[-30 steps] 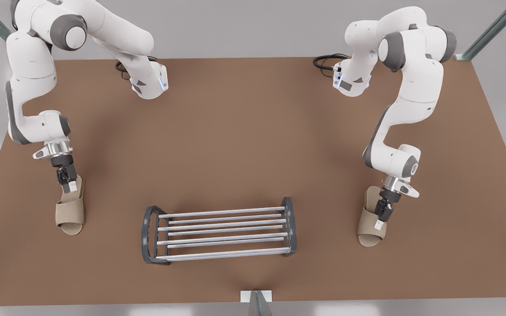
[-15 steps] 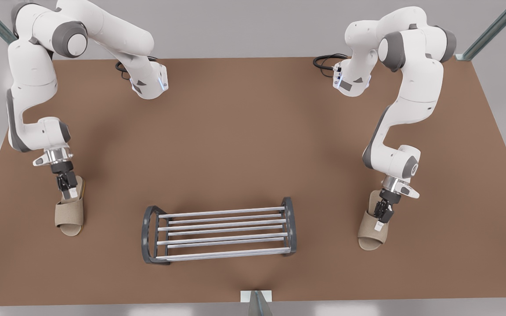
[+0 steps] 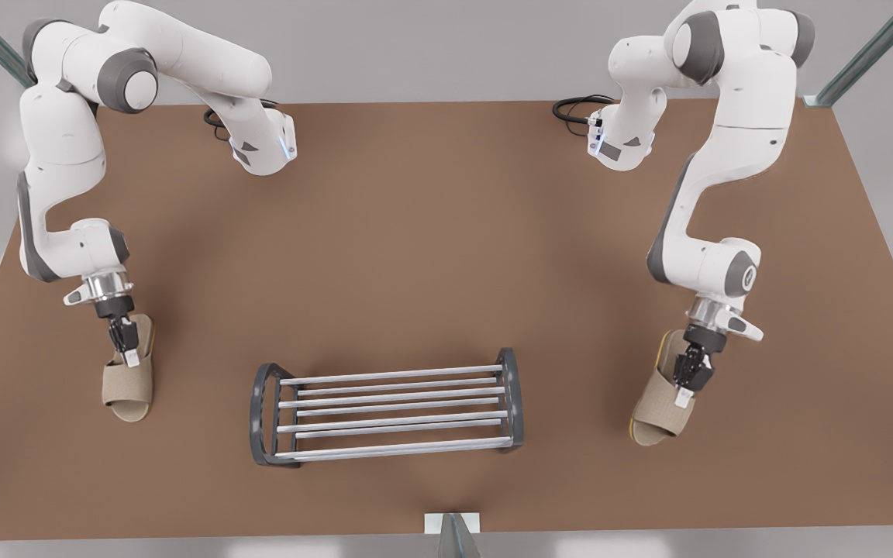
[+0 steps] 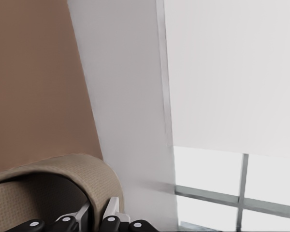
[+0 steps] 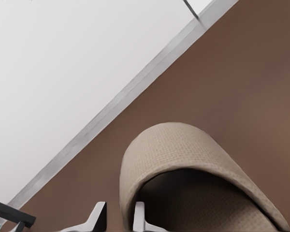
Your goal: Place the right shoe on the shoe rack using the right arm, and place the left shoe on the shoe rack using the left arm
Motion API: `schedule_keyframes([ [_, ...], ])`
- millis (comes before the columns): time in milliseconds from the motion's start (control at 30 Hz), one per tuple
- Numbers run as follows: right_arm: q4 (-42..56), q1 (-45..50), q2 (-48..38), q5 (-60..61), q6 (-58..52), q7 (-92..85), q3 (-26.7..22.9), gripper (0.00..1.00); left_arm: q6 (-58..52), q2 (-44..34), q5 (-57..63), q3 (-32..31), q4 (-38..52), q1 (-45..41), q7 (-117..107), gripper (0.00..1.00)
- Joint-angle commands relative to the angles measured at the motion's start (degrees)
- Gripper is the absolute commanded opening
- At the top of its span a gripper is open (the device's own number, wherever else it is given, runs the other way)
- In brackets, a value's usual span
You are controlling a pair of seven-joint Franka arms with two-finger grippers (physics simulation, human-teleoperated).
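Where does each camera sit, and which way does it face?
Front view: high, opposite the arm bases, looking down on the table, shoe rack and both arms; the left gripper is on the front view's left, the right gripper on its right.
Left wrist view: looks past its fingers, which pinch the left shoe, to the table edge.
Right wrist view: looks past its fingers, which pinch the right shoe, across the table.
Shared: each wrist view and the front view show that arm's shoe.
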Motion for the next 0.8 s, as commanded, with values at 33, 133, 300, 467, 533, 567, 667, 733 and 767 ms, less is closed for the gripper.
schedule_keyframes([
  [33,0.04,-0.01,-0.02,0.99,0.77,1.86,0.12,0.34,10.79,-6.52,11.77,-0.93,-0.08,-4.69,-40.54,0.21],
  [133,0.13,-0.01,-0.11,1.78,1.21,1.86,0.82,0.28,28.71,-12.33,11.94,-5.58,3.25,-15.24,-53.04,0.21],
  [300,0.39,-0.18,-0.72,1.52,1.91,2.21,0.91,0.21,45.51,-11.18,16.60,-17.89,16.96,-20.51,-52.42,0.21],
  [467,4.61,-0.89,-2.75,-4.99,4.02,6.34,2.49,0.21,49.20,-1.43,31.19,-17.28,20.04,-33.43,-51.98,0.21],
  [533,4.61,-1.24,-3.89,-6.48,4.02,6.25,3.55,0.21,49.20,4.72,37.07,-15.96,25.31,-34.31,-51.98,0.21],
  [567,4.44,-1.24,-4.94,-6.66,4.03,6.52,4.25,0.21,49.12,6.48,39.10,-15.61,27.25,-34.31,-51.90,0.21],
  [667,3.65,-0.71,-7.31,-6.04,4.73,8.62,10.66,0.21,49.11,6.31,39.63,-15.43,27.51,-34.23,-51.98,0.21],
  [733,4.08,-0.71,-8.99,-6.04,4.73,14.60,14.09,0.21,49.20,5.69,38.58,-15.52,26.90,-34.49,-52.51,0.21],
  [767,4.26,-0.62,-11.27,-5.95,5.60,18.20,16.11,0.21,49.20,5.87,38.13,-15.35,26.72,-35.46,-52.60,0.21],
])
